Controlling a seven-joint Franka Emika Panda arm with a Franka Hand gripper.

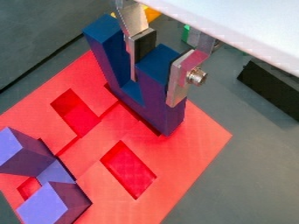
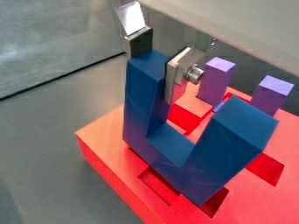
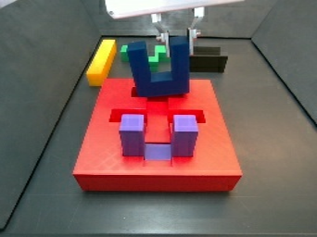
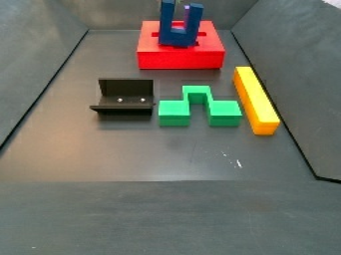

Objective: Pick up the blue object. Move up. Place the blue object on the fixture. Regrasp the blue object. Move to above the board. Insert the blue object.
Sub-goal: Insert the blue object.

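The blue object (image 1: 146, 101) is a dark blue U-shaped block. It stands prongs up on the red board (image 1: 70, 83), with its base at one arm of the cross-shaped recess. It shows in both side views (image 3: 158, 81) (image 4: 177, 32) at the board's fixture-side end. My gripper (image 1: 162, 68) straddles one prong near its top. One pad is in the notch and the other finger lies on the prong's outer face, so it is shut on that prong. The gripper also shows in a wrist view (image 2: 158, 57) and a side view (image 3: 180, 46).
A lighter purple U-shaped block (image 3: 155, 134) sits in the board's recess opposite the blue object. Off the board stand the black fixture (image 4: 127, 100), a green block (image 4: 200, 108) and a yellow bar (image 4: 256, 98). Dark walls enclose the floor.
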